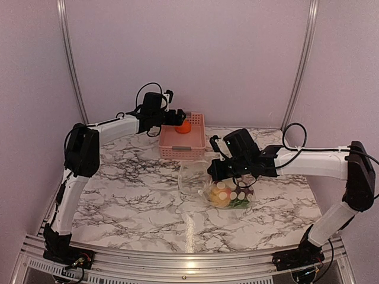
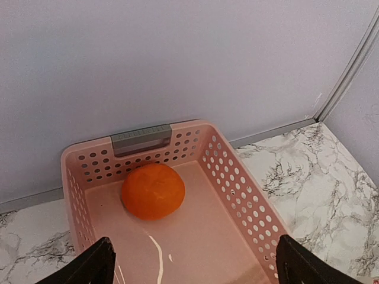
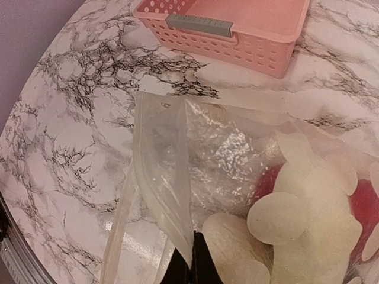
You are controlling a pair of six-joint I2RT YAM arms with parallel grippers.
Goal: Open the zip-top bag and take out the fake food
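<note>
Fingers (image 3: 200, 269) of the right gripper (image 3: 190, 263) are pressing together on an edge of the zip-top bag (image 3: 177, 171), which is lying on the marble worktop (image 1: 130, 195) just in front of the pink basket (image 2: 237, 189). The fake food (image 1: 228, 195) is sitting bunched inside the bag. The left gripper (image 2: 192, 263) is hovering over the basket, spread wide and holding nothing, while an orange piece (image 2: 153, 190) is resting on the basket floor near its far wall.
</note>
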